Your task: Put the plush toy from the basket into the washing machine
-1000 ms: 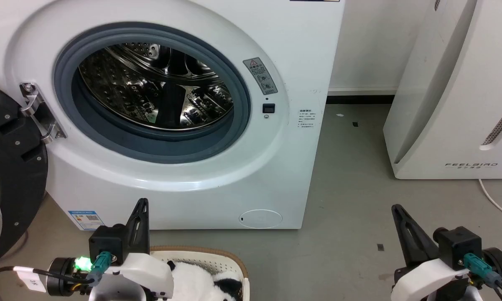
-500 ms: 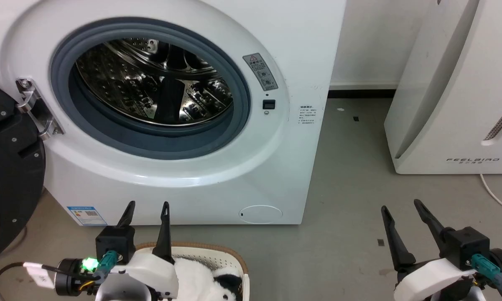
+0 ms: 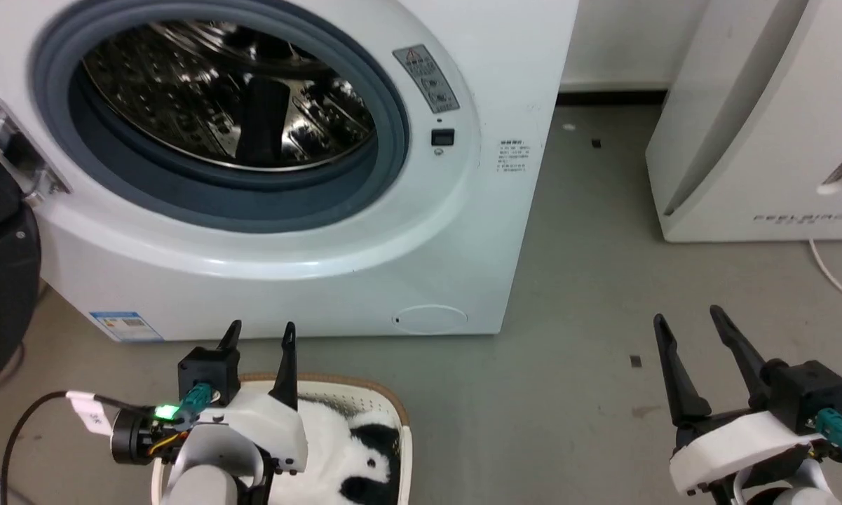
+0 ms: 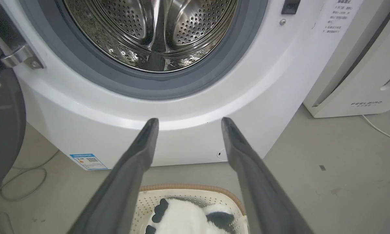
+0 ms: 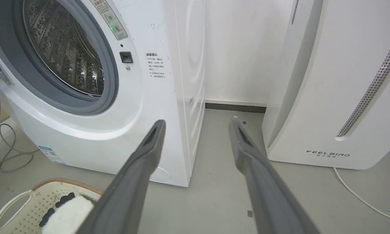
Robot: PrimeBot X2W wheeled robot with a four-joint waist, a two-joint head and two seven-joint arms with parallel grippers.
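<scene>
The black-and-white panda plush toy (image 3: pixel 350 456) lies in the cream basket (image 3: pixel 364 384) on the floor just before the washing machine (image 3: pixel 463 231). The machine's porthole is open onto a steel drum (image 3: pixel 217 91). My left gripper (image 3: pixel 261 328) is open and empty, and hovers over the basket's far end with its fingers towards the washer. In the left wrist view the left gripper (image 4: pixel 189 121) frames the washer's front (image 4: pixel 84 113), with the plush toy (image 4: pixel 188 217) and the basket rim (image 4: pixel 188 188) below it. My right gripper (image 3: pixel 687 315) is open over bare floor, well right of the basket.
The dark round door (image 3: pixel 0 280) hangs open at the left on its hinge (image 3: pixel 14 154). A white FEELBIRD appliance (image 3: pixel 757 140) stands to the right, with a white cable (image 3: pixel 834 273) on the floor beside it. Grey floor (image 3: pixel 589 280) lies between the two machines.
The head camera has tipped down, so the washer sits higher in the picture and more of the basket shows. Each gripper showed as one blade a second ago; both now show two spread fingers.
</scene>
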